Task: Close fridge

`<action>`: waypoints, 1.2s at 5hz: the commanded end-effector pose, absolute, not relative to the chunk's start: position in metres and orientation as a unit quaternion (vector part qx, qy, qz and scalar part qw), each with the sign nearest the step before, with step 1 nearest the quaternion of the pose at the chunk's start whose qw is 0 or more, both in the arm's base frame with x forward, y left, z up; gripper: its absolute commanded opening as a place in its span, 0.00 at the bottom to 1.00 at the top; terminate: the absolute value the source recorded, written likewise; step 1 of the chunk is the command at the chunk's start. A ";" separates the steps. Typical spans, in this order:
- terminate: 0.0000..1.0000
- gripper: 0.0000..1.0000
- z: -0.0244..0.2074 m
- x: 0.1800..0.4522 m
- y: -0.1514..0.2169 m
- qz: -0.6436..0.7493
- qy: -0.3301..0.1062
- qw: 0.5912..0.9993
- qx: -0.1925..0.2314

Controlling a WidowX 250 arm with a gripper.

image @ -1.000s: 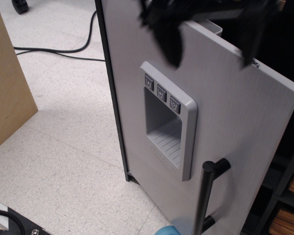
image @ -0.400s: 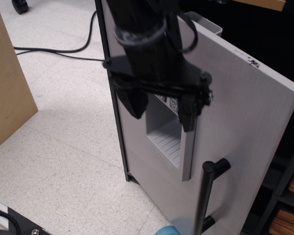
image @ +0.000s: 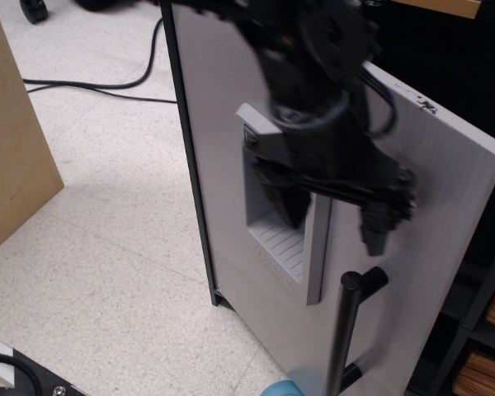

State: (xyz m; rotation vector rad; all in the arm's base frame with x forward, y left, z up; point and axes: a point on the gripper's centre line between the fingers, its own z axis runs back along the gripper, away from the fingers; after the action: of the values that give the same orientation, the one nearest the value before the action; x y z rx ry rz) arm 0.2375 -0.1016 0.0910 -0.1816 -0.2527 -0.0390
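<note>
The fridge's light-grey door (image: 445, 206) stands open, swung out from the dark cabinet behind it at the right. Its recessed dispenser panel (image: 285, 247) is partly covered by my arm. The black vertical bar handle (image: 345, 330) shows at the lower right of the door. My black gripper (image: 330, 221) hangs in front of the door face, blurred, its two fingers spread apart and empty. One finger (image: 282, 202) lies over the dispenser recess, the other (image: 378, 227) is just above the handle's top.
A tan wooden panel (image: 12, 132) stands at the left. A black cable (image: 91, 87) runs across the speckled floor. Dark shelves (image: 487, 330) show at the right behind the door. A blue object (image: 280, 388) sits at the bottom edge.
My gripper has come down from the door's top edge, across the dispenser panel, and moved right toward the handle. The door has not visibly moved.
</note>
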 end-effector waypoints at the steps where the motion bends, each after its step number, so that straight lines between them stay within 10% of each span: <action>1: 0.00 1.00 0.112 0.263 -0.134 -0.027 -0.165 0.980 -0.112; 6: 0.00 1.00 0.105 0.330 -0.167 0.020 -0.224 0.969 -0.103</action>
State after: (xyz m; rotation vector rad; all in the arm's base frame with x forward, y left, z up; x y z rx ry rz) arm 0.3265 -0.1651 0.0826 -0.1864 -0.4114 0.0439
